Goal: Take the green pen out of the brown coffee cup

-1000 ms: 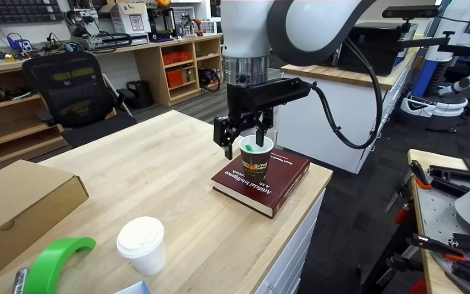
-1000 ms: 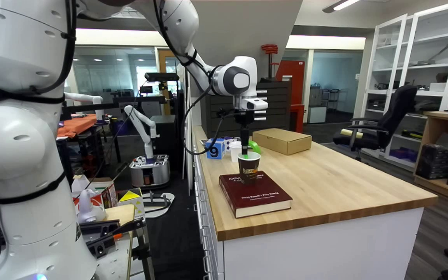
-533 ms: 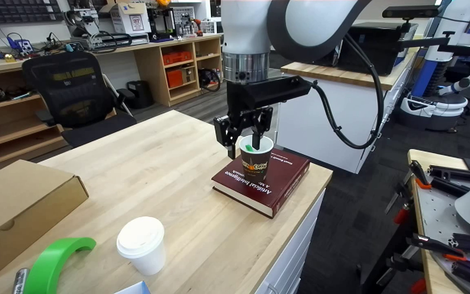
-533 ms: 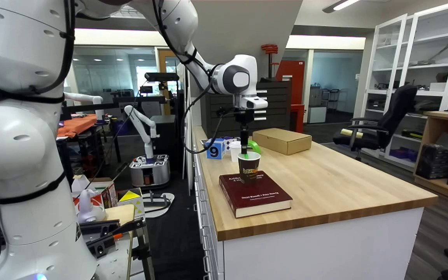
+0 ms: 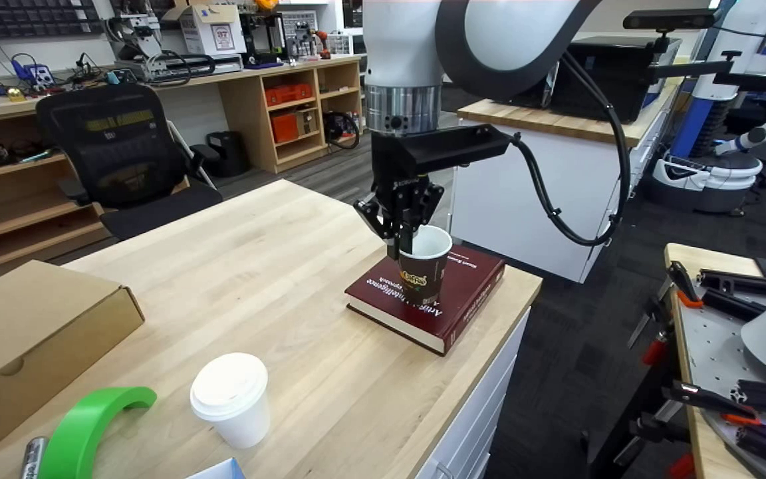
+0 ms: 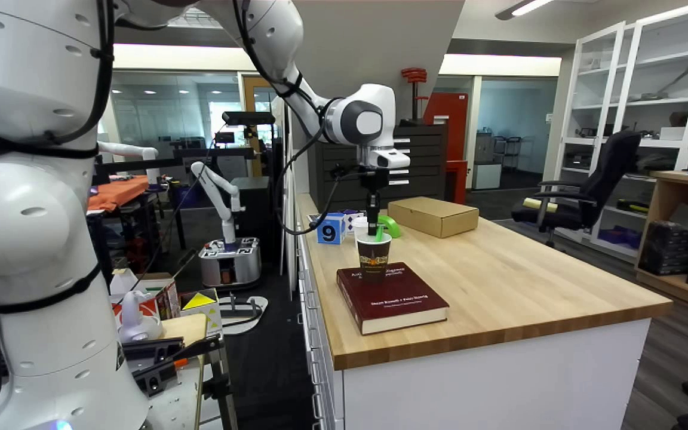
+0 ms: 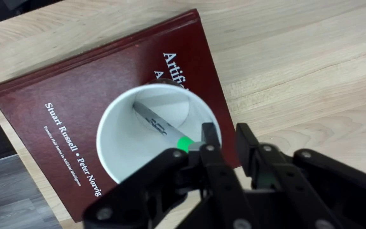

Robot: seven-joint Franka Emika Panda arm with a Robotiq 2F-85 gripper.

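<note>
The brown coffee cup stands on a dark red book; the cup's white inside wall shows in the wrist view. A grey-and-green pen leans inside it, and its green end also pokes up at the mouth in an exterior view, where the pen is partly covered. My gripper straddles the cup's near rim, one finger inside the cup and the other outside. A gap remains between the pads, so the jaws are partly open. The pen lies beside the inner finger, outside the gap, its top end partly hidden.
On the same wooden table are a white lidded cup, a bright green curved object, a cardboard box and a blue box. The book lies close to the table's edge.
My gripper's jaws have come much closer together. The cup has shifted a little on the book and turned, so its printed label faces another way. The pen's green end now sits differently at the mouth.
</note>
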